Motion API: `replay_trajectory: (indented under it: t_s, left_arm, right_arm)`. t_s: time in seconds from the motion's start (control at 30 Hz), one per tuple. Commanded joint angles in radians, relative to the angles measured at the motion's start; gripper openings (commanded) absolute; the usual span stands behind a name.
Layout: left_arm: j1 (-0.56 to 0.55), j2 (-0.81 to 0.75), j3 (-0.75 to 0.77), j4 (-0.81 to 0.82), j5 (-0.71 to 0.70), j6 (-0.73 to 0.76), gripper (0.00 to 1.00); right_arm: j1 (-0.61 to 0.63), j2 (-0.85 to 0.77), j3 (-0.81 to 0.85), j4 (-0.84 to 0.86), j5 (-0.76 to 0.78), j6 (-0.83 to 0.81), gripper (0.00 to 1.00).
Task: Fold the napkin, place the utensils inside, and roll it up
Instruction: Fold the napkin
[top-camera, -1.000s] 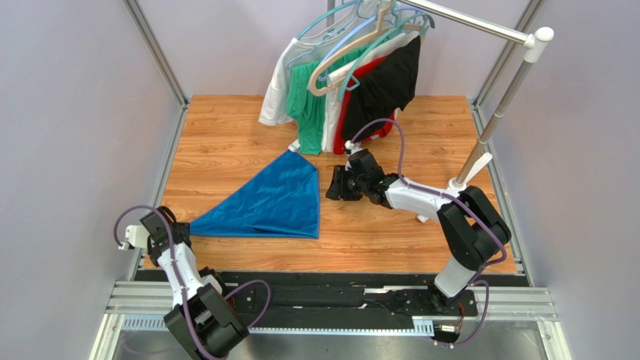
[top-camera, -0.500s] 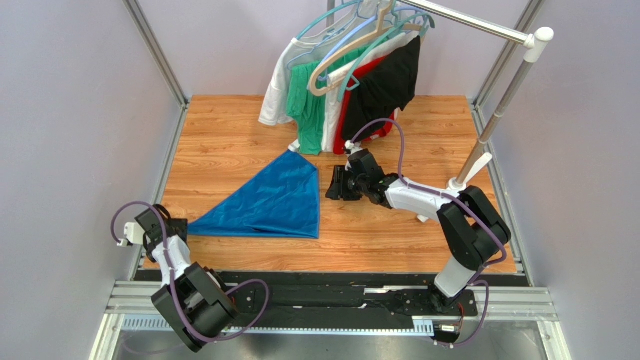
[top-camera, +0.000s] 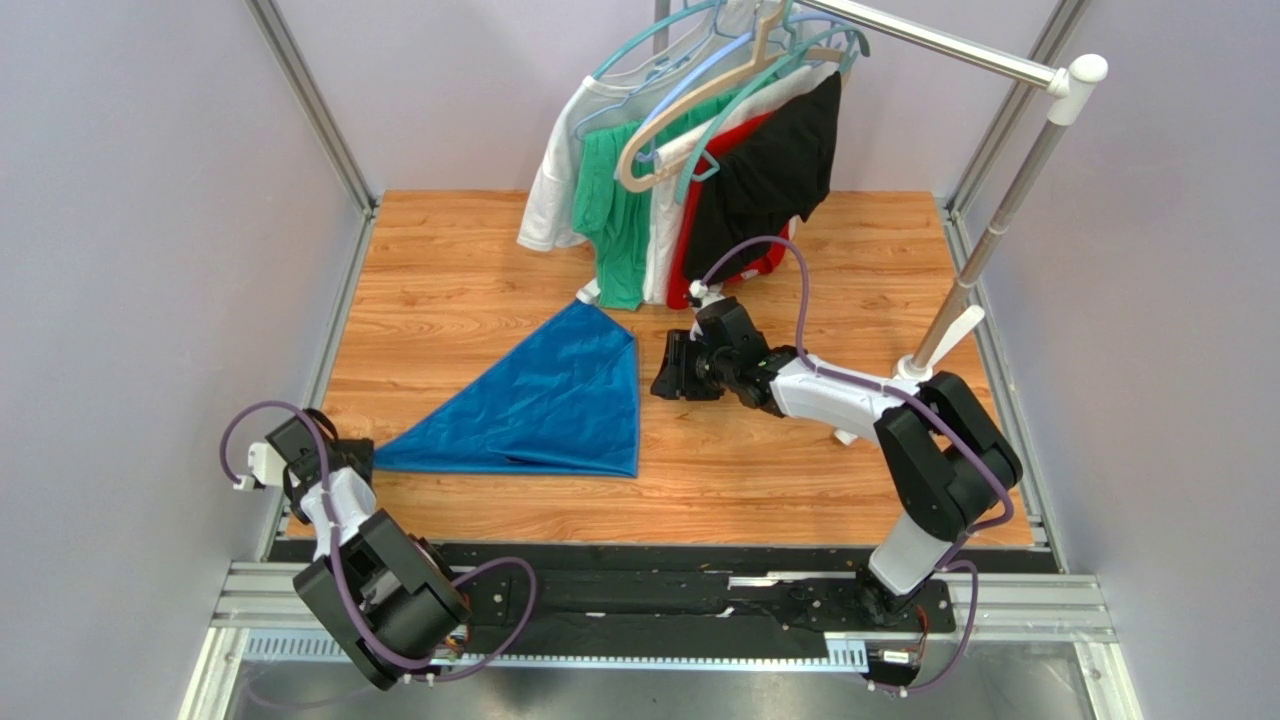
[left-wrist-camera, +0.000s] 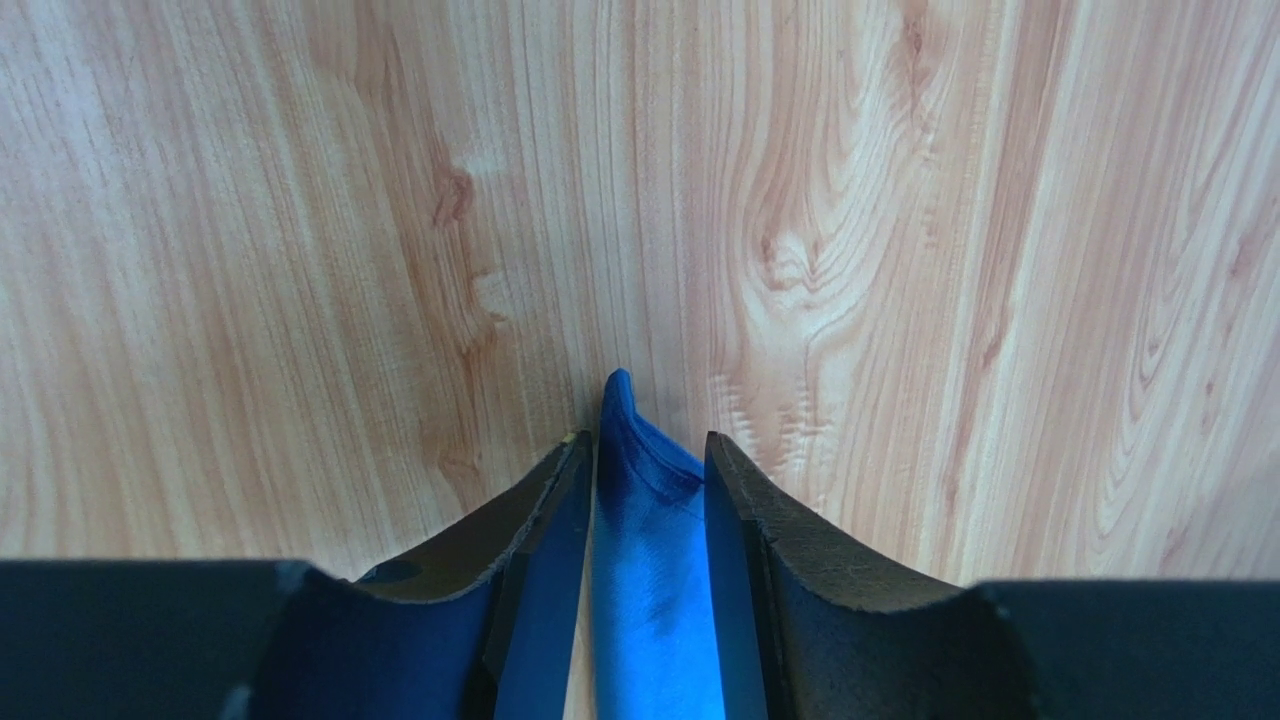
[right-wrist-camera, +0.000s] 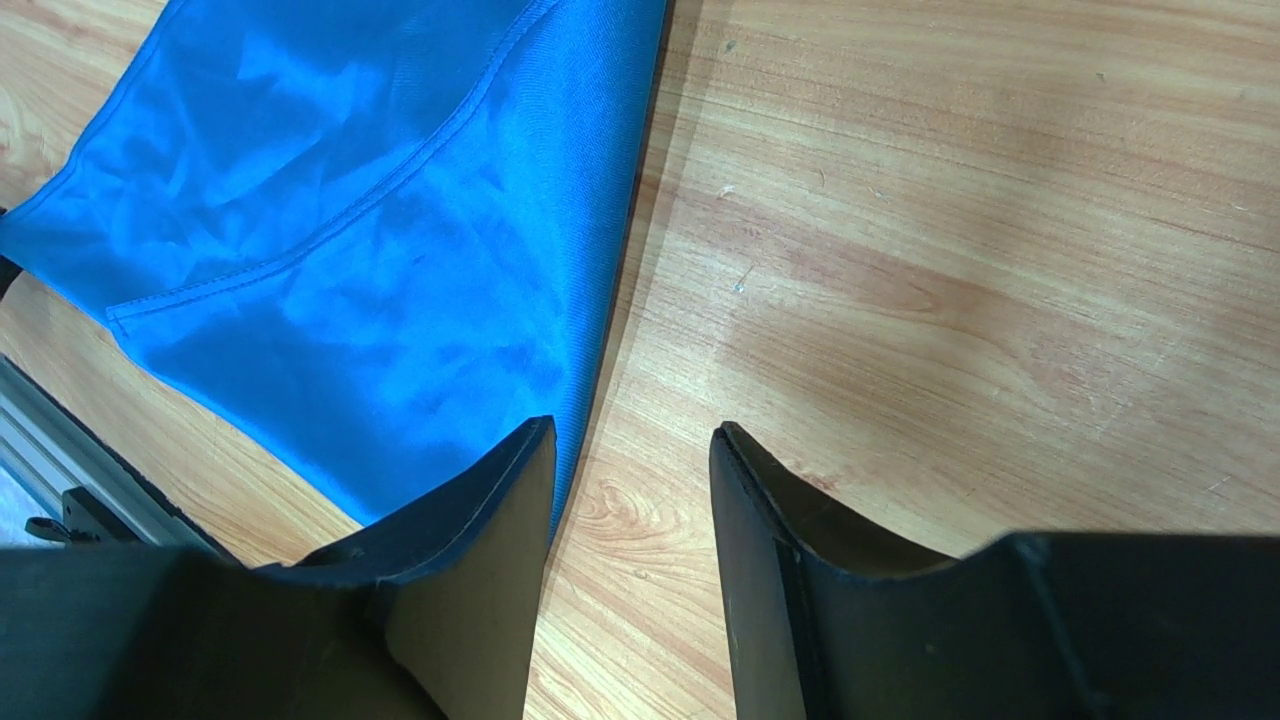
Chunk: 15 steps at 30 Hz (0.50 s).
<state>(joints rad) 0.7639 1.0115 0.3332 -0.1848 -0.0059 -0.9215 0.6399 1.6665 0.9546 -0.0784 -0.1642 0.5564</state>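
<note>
Nearest us, the left gripper (left-wrist-camera: 646, 444) sits at the near-left edge of the table (top-camera: 451, 270); over the last second its arm's elbow has drawn back toward the near-left corner, while the wrist has barely shifted; from above the fingers show beside the wrist, and the left wrist camera shows them a little apart with the pointed corner of the napkin (top-camera: 541, 405) between them, the cloth reaching both inner faces; we cannot tell whether they press it; the napkin lies flat on the wood as a blue triangle, its long point running to that gripper and its straight side facing right, much as it lay before; just beside that straight side the right gripper (right-wrist-camera: 631, 438) has not moved, its fingers spread over bare wood, one overlapping the cloth's edge; only its wrist camera shows a hemmed upper layer crossing the napkin diagonally; farthest back, the garments (top-camera: 676, 165) hang on a rack.
</note>
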Motion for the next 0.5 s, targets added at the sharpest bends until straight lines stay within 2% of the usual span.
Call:
replay_trajectory:
  t_s: [0.0, 0.1, 0.2, 0.23, 0.27, 0.47]
  left_arm:
    - [0.021, 0.022, 0.004, 0.011, 0.026, 0.023, 0.42]
    - [0.026, 0.022, 0.000, 0.022, 0.032, 0.026, 0.33]
    - [0.026, 0.019, -0.005, 0.028, 0.035, 0.026, 0.16]
    - [0.026, 0.018, -0.006, 0.031, 0.038, 0.027, 0.04]
    - [0.028, 0.016, -0.008, 0.034, 0.037, 0.026, 0.00]
    - [0.026, 0.001, -0.008, 0.038, 0.050, 0.044, 0.00]
  right_arm:
    - [-0.005, -0.008, 0.030, 0.012, -0.005, -0.001, 0.46]
    - [-0.002, -0.007, 0.033, 0.012, -0.005, -0.001, 0.46]
    - [-0.003, -0.005, 0.032, 0.015, -0.006, 0.002, 0.46]
    - [-0.003, -0.005, 0.032, 0.014, -0.006, 0.000, 0.46]
    - [-0.005, -0.005, 0.032, 0.014, -0.008, 0.002, 0.46]
    - [-0.003, -0.004, 0.032, 0.014, -0.005, -0.004, 0.46]
